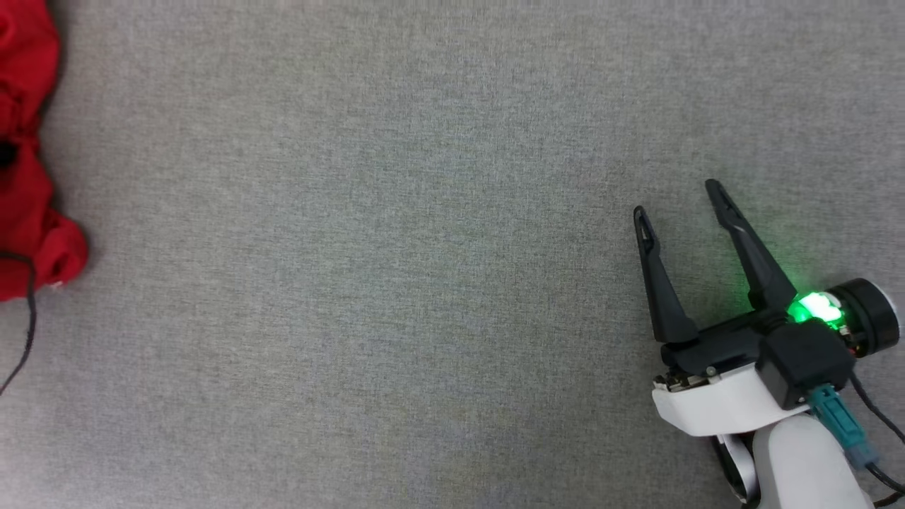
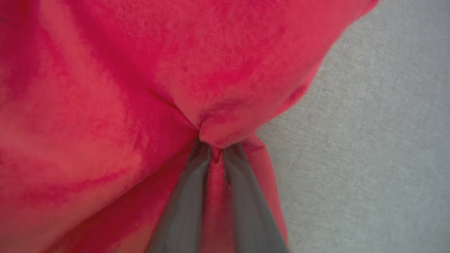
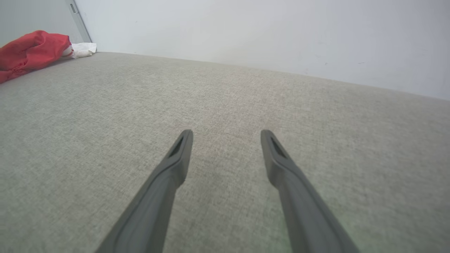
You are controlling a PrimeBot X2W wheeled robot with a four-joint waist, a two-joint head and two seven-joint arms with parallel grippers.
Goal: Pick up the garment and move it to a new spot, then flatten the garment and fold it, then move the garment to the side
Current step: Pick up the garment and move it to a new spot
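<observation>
Head view. The garment (image 1: 28, 177) lies bunched at the far left edge, red and crumpled, partly cut off by the frame. A thin dark cable (image 1: 30, 318) trails across its lower lobe. The grey cloth surface (image 1: 396, 268) stretches bare between it and the right gripper (image 1: 675, 199), which sits low at the right with its fingers spread wide and nothing between them, well apart from the garment.

Left wrist view. The left gripper (image 2: 215, 149) is pinched nearly closed on a fold of red cloth. A narrow strip of fabric shows between the two fingers (image 2: 186, 203), and creases radiate from the pinch. The picture is soft, so how deep the bite goes I cannot tell.

Right wrist view. The garment (image 3: 31, 52) is a red heap far off near the wall (image 3: 246, 31), with a white part (image 3: 82, 49) at its end, likely a sleeve.

Handling, as judged. It should be light, limp knit that drapes and bunches. It is not fragile, but a single-layer pinch may slip or drag the heap instead of lifting it. For flattening, shoulders or hem corners look like better holds than a mid-body fold.
</observation>
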